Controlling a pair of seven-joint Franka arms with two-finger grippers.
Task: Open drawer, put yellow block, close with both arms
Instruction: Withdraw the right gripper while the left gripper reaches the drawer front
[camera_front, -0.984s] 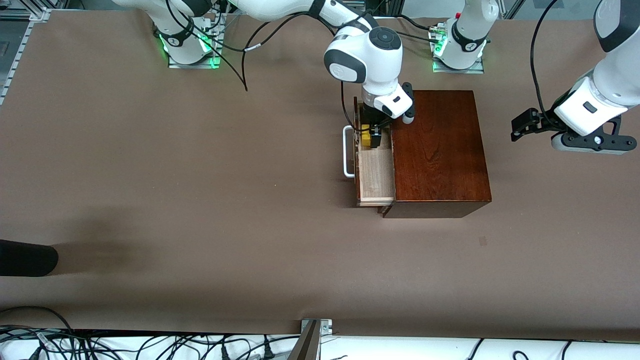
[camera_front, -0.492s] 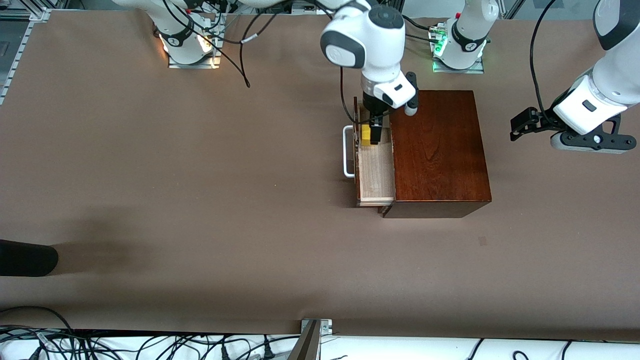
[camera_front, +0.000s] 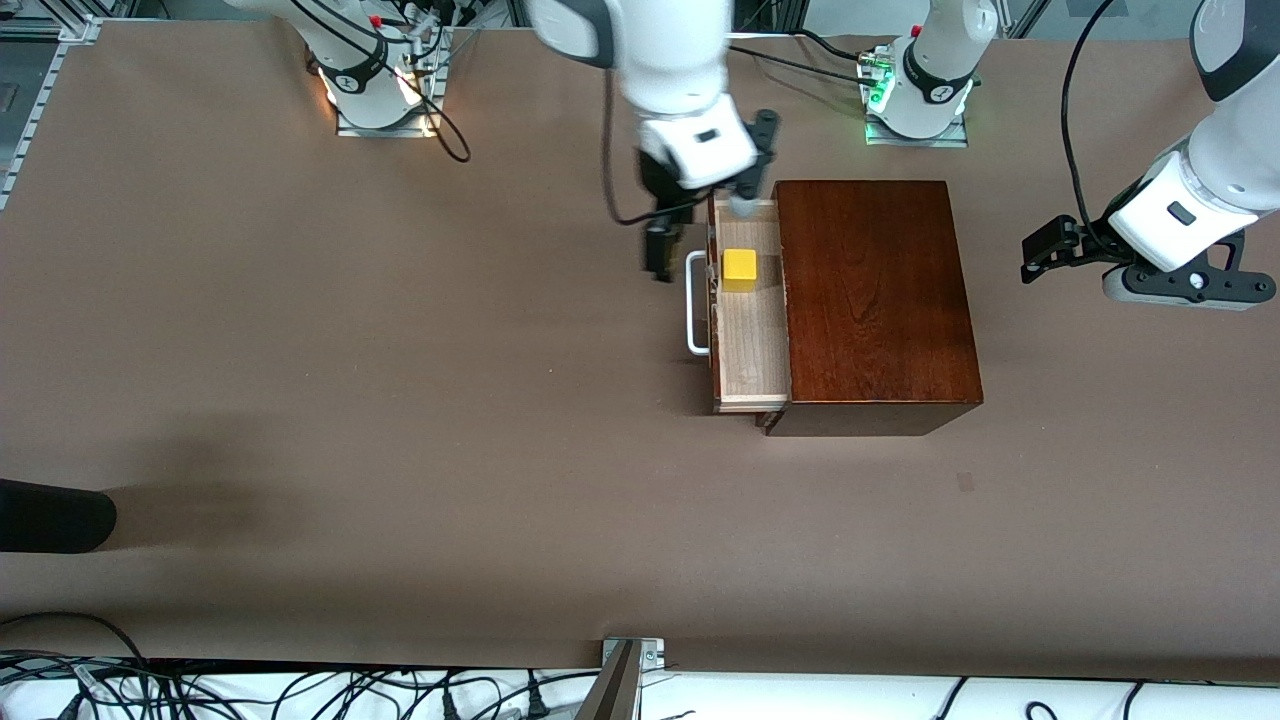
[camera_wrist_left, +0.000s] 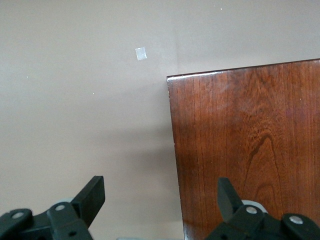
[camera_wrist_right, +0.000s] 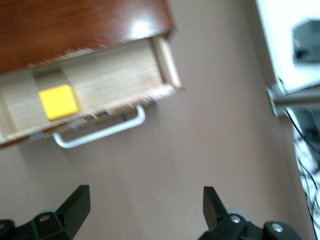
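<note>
Under my left fingers are the dark wooden cabinet's top and the bare brown table, with one small pale mark on it, apart from them. Well apart from my right fingers, a black rounded thing and tangled cables are at the table edge nearest the front camera

Brown table — cables, perhaps a white floor, below.
</note>
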